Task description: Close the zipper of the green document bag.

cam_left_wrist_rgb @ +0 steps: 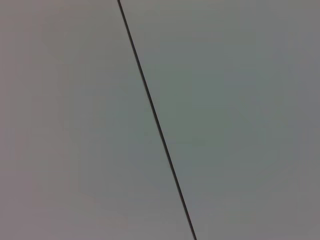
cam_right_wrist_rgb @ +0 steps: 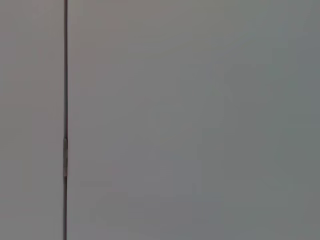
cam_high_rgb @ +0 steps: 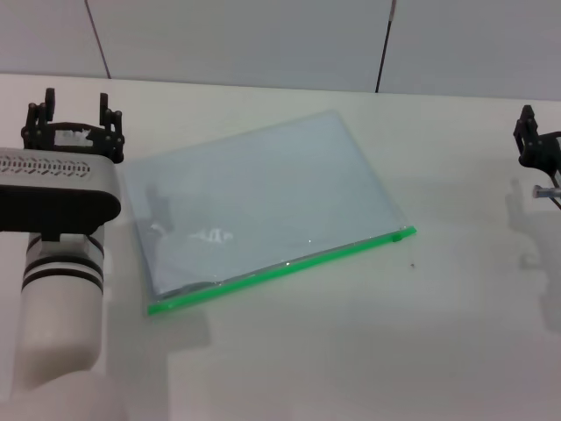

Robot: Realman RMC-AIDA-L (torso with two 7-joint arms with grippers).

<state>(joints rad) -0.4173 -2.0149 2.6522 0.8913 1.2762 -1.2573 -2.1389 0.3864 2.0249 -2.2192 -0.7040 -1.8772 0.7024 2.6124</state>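
While lying flat, green document bag (cam_high_rgb: 263, 193), slider (cam_high_rgb: 401, 234) at zipper (cam_high_rgb: 272, 272) right end, fitting shut or open alike; left gripper (cam_high_rgb: 77, 110) beside, jaws spread; right gripper (cam_high_rgb: 533, 140) well apart, jaws: cannot tell.

Document bag (cam_high_rgb: 263, 206) lies on table (cam_high_rgb: 351, 351), between both arms.

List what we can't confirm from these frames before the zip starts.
- Zipper slider: head view, too small to tell if the green zipper strip is open or closed.
- Right gripper: head view, cut off by the edge.
- Document bag: absent from both wrist views, which show only a wall panel.
- Left gripper: beside the bag.
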